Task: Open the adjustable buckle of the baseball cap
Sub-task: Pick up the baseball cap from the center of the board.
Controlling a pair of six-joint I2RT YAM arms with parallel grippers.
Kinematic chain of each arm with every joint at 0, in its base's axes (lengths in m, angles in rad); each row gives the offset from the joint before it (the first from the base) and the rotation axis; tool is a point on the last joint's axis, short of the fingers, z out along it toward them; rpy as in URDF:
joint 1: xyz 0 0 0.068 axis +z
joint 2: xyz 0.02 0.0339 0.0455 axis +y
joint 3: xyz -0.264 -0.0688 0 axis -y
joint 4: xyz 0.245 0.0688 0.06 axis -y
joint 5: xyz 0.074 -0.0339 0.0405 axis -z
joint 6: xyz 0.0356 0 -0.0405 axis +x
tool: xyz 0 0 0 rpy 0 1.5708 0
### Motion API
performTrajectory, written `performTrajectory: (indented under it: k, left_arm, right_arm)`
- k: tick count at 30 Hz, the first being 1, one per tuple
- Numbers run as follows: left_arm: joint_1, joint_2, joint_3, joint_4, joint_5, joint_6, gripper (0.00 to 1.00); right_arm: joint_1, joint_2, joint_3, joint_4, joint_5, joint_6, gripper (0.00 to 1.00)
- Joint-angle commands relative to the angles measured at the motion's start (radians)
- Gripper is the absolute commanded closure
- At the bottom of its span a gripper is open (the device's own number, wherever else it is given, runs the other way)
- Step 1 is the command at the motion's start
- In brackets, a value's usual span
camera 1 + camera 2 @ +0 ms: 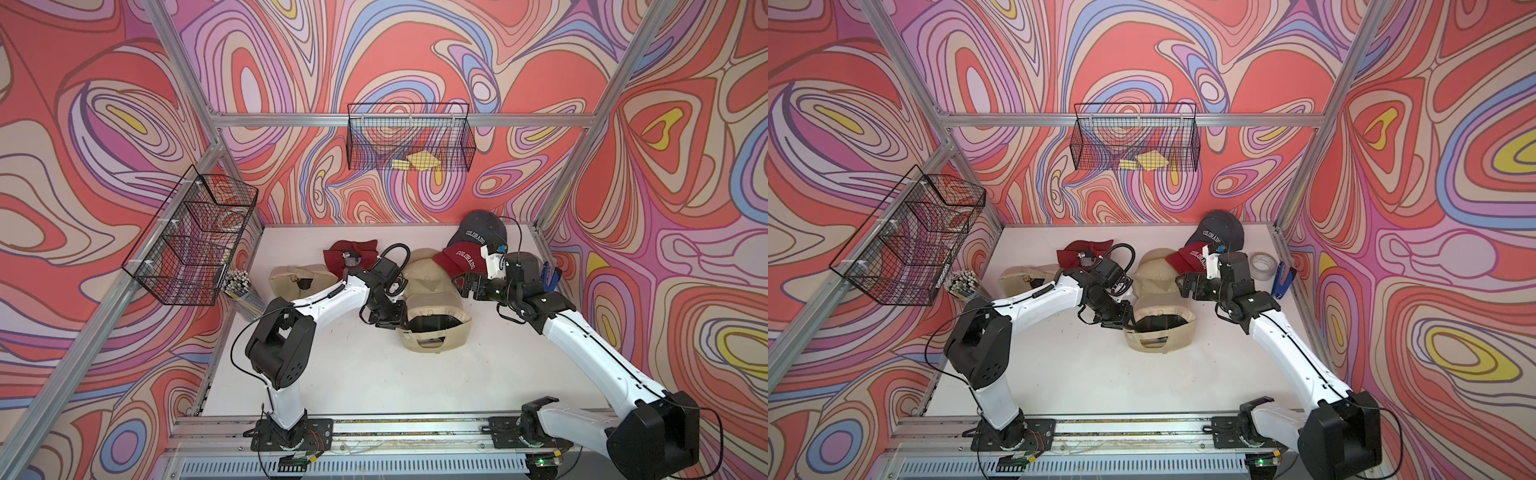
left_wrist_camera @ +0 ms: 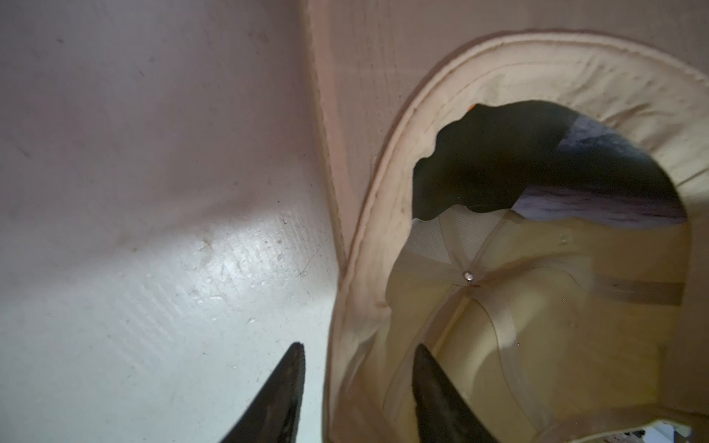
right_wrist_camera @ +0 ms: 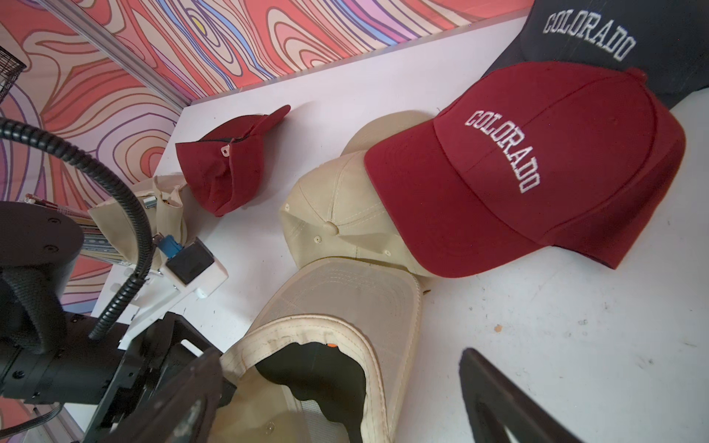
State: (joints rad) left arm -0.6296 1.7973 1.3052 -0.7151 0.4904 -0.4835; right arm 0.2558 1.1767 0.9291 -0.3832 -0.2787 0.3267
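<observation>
A beige baseball cap (image 1: 436, 328) lies upside down in the middle of the table, its back opening toward the near side. I cannot make out the buckle. My left gripper (image 2: 358, 351) is at the cap's left rim (image 1: 1133, 330). One fingertip (image 2: 295, 356) is outside over the table and the other is inside the crown. The jaws are apart, with the rim cloth between them and a sliver of table showing beside the outer finger. My right gripper (image 3: 341, 379) hangs wide open above the far side of the cap (image 3: 337, 295), holding nothing.
More caps lie behind: two beige ones (image 1: 299, 278) (image 1: 424, 270), a dark red one (image 1: 351, 253), a red COLORADO cap (image 1: 459, 257) and a navy one (image 1: 478, 232). A pencil cup (image 1: 241, 286) stands at the left, and a tape roll (image 1: 1262, 264) and a blue stapler (image 1: 1283, 278) at the right. Wire baskets (image 1: 195, 237) (image 1: 411, 141) hang on the walls.
</observation>
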Motion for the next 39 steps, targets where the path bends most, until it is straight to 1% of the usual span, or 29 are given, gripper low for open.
performTrajectory:
  k: [1, 2, 6, 9, 13, 17, 20, 23, 26, 28, 31, 32, 34, 37, 39]
  left_arm:
    - [-0.002, -0.051, 0.034, 0.025, 0.026, -0.019, 0.93]
    - [-0.001, -0.059, 0.059, -0.002, 0.019, -0.011, 1.00]
    - [0.008, -0.092, 0.149, -0.109, -0.005, 0.033, 1.00]
    - [0.030, -0.156, 0.203, -0.171, -0.048, 0.060, 1.00]
    - [0.066, -0.228, 0.312, -0.236, -0.171, 0.119, 1.00]
    - [0.073, -0.286, 0.396, -0.240, -0.325, 0.202, 1.00]
    - [0.073, -0.332, 0.406, -0.191, -0.426, 0.273, 1.00]
    - [0.073, -0.339, 0.420, -0.151, -0.495, 0.354, 1.00]
    - [0.073, -0.307, 0.454, -0.137, -0.500, 0.409, 1.00]
    - [0.073, -0.268, 0.499, -0.161, -0.502, 0.417, 1.00]
    - [0.073, -0.221, 0.566, -0.211, -0.471, 0.444, 1.00]
    - [0.073, -0.219, 0.566, -0.209, -0.464, 0.449, 1.00]
    - [0.073, -0.223, 0.549, -0.194, -0.467, 0.454, 1.00]
    - [0.073, -0.222, 0.526, -0.183, -0.493, 0.453, 1.00]
    - [0.076, -0.216, 0.518, -0.181, -0.499, 0.443, 1.00]
  right_arm:
    - [-0.006, -0.005, -0.013, 0.022, -0.013, -0.009, 0.02]
    - [-0.006, 0.000, -0.010, 0.022, -0.014, -0.009, 0.02]
    - [-0.006, 0.008, -0.002, 0.023, -0.026, -0.011, 0.02]
    - [-0.005, 0.007, 0.000, 0.024, -0.038, -0.014, 0.02]
    - [-0.006, 0.005, 0.005, 0.041, -0.098, -0.034, 0.02]
    - [-0.006, -0.019, -0.009, 0.116, -0.225, -0.047, 0.02]
    - [-0.006, -0.035, -0.012, 0.189, -0.358, -0.063, 0.04]
    - [-0.006, -0.028, 0.000, 0.264, -0.466, -0.060, 0.08]
    - [-0.005, -0.001, 0.028, 0.321, -0.553, -0.063, 0.15]
    - [-0.004, 0.020, 0.031, 0.379, -0.604, -0.060, 0.20]
    - [0.021, 0.038, -0.006, 0.557, -0.745, -0.044, 0.24]
    - [0.043, 0.037, -0.020, 0.595, -0.760, -0.061, 0.25]
    - [0.102, 0.029, -0.017, 0.577, -0.750, -0.155, 0.27]
    - [0.198, 0.030, 0.017, 0.492, -0.646, -0.318, 0.29]
    - [0.238, 0.051, 0.040, 0.471, -0.574, -0.348, 0.33]
